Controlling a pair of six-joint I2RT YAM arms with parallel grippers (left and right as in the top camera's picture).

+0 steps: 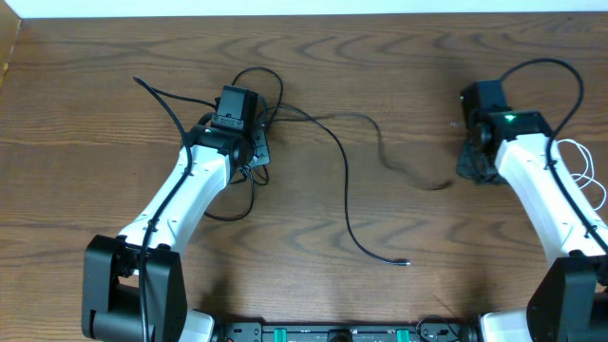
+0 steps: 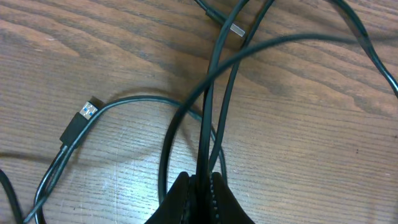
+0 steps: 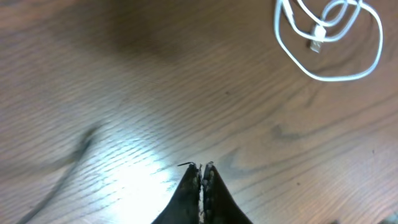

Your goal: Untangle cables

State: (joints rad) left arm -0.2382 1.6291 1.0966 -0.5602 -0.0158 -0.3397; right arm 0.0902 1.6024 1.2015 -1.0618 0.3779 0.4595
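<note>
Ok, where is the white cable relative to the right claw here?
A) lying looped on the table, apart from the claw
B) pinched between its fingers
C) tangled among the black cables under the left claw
A: in the right wrist view the white cable lies in loose loops on the table, clear of the right claw, which is shut on nothing.

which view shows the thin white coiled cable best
The right wrist view: the thin white coiled cable lies partly cut off by the top edge of the frame, loops and plug end clear. Overhead catches only a few loops at the right edge. The left wrist view shows only thin black cables.
</note>
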